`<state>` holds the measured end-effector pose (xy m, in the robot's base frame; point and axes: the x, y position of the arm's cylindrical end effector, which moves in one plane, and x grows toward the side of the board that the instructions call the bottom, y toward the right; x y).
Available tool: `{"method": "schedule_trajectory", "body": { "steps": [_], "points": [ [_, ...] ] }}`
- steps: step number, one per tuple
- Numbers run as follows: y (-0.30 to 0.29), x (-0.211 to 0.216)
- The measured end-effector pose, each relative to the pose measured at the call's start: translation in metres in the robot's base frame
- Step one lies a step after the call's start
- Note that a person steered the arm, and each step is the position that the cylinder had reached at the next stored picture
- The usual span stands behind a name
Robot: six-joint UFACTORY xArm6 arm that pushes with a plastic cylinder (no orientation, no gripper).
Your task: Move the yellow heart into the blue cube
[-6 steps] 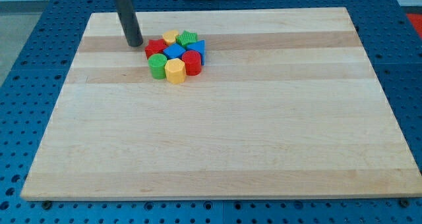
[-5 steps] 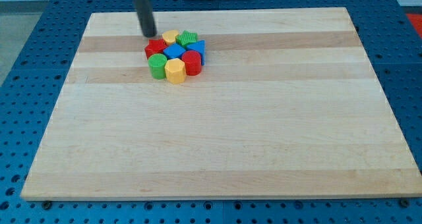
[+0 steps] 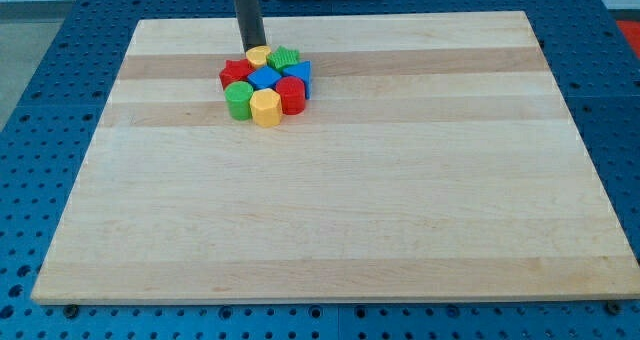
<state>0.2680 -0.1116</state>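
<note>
Several blocks sit tightly clustered at the upper left of the wooden board [image 3: 400, 210]. The blue cube [image 3: 265, 77] is in the cluster's middle. A small yellow block [image 3: 259, 54] touches its top side, and a larger yellow block [image 3: 265, 108] touches its bottom side; I cannot tell which one is the heart. My tip [image 3: 252, 45] stands at the cluster's top edge, right against the upper left of the small yellow block.
Around the blue cube are a green block [image 3: 285, 58] at top right, a blue triangle [image 3: 300, 72] at right, a red block [image 3: 235, 73] at left, a green cylinder [image 3: 239, 100] at bottom left and a red cylinder [image 3: 291, 96] at bottom right.
My tip has moved to the view's right and a little up, from left of the red block to the top yellow block. The blocks have not visibly moved.
</note>
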Motion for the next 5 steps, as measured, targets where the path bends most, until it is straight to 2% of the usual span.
{"method": "schedule_trajectory", "body": {
  "steps": [5],
  "points": [
    [0.015,0.046]
  ]
}}
